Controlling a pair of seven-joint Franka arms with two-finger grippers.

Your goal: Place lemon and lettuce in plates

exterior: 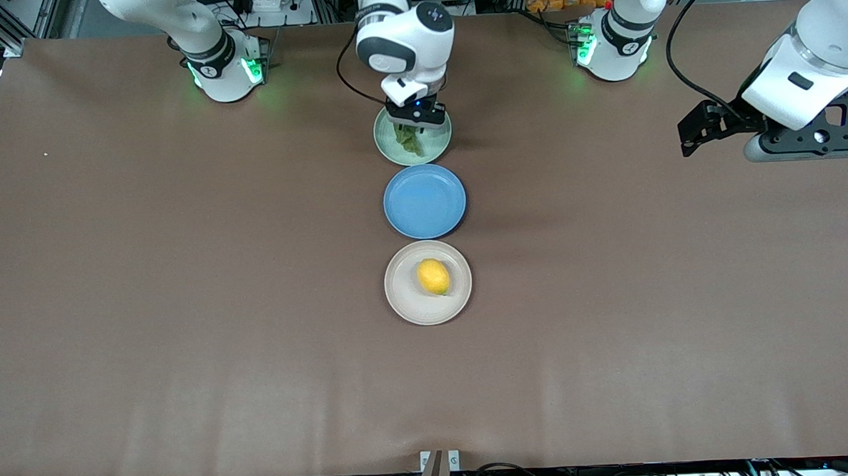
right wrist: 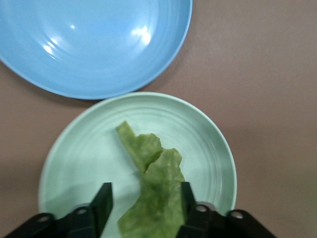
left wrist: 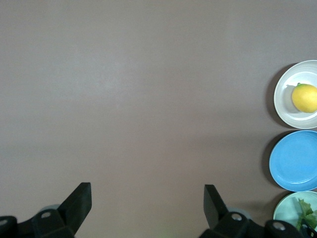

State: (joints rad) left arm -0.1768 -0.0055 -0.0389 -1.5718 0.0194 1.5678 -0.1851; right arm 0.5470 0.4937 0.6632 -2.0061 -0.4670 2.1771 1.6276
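The lemon [exterior: 433, 276] lies in the cream-beige plate [exterior: 404, 300], the plate nearest the front camera. The lettuce [exterior: 411, 142] lies in the pale mint plate [exterior: 440, 148], the plate nearest the robots' bases. My right gripper [exterior: 413, 124] is low over the mint plate, open, its fingers on either side of the leaf. In the right wrist view the lettuce [right wrist: 148, 163] rests on the mint plate [right wrist: 79, 153] between my right gripper's [right wrist: 146, 193] fingers. My left gripper [exterior: 688, 140] waits open and empty, up in the air at the left arm's end of the table.
A blue plate [exterior: 424, 200] sits between the two other plates, all in one row at mid-table. The left wrist view shows my left gripper [left wrist: 147, 193] over bare brown table, with the lemon [left wrist: 304, 97] and the blue plate [left wrist: 294, 161] at its edge.
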